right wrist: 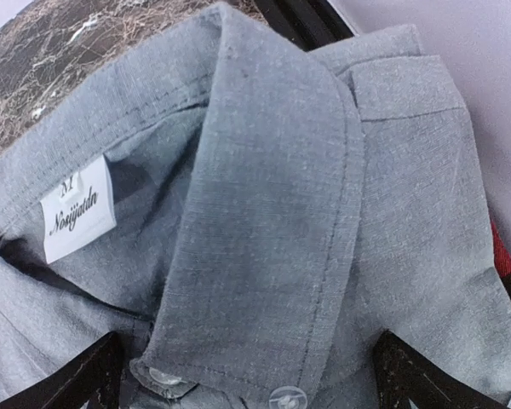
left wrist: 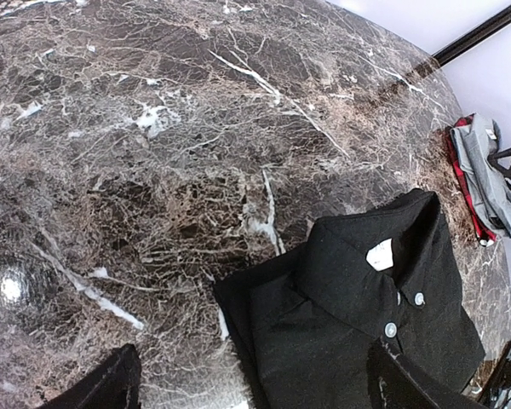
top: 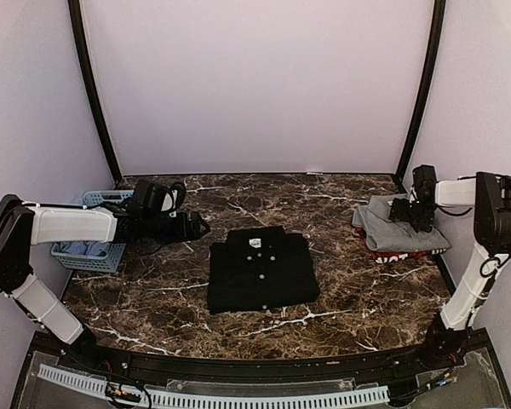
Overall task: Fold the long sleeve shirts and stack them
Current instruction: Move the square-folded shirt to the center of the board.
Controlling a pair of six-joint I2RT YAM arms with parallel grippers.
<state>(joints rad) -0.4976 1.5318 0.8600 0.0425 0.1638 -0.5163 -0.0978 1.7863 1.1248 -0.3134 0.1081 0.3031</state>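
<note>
Jaws of the left gripper (left wrist: 255,394) stand spread wide, pinching nothing; its own camera shows the two dark fingertips (left wrist: 106,385) at the bottom corners, with bare marble table (left wrist: 153,128) between them and the black shirt (left wrist: 366,324) just ahead on the right; the collar, a white neck label (left wrist: 380,254) and two pale buttons (left wrist: 390,329) are plain there, details that are only specks from above. Overhead, that left gripper (top: 196,227) hangs beside the shirt's far left corner, apart from it; the black shirt (top: 262,271) lies folded into a neat rectangle at the table's middle, collar away from the arms.

Right gripper (right wrist: 255,385) jaws are likewise spread and grip nothing; its fingertips (right wrist: 85,375) straddle the collar of the grey shirt (right wrist: 264,213) from close above; whether they touch the cloth I cannot tell; a white size tag (right wrist: 77,209) marked M shows only here. From above, the right gripper (top: 409,213) sits over the grey shirt (top: 396,228), which lies folded on top of the red-edged shirt (top: 396,254) at the far right of the table (top: 341,204); white lettering shows on the red edge. A light-blue lattice basket (top: 89,256), seen only overhead, sits at the far left behind the left arm.
</note>
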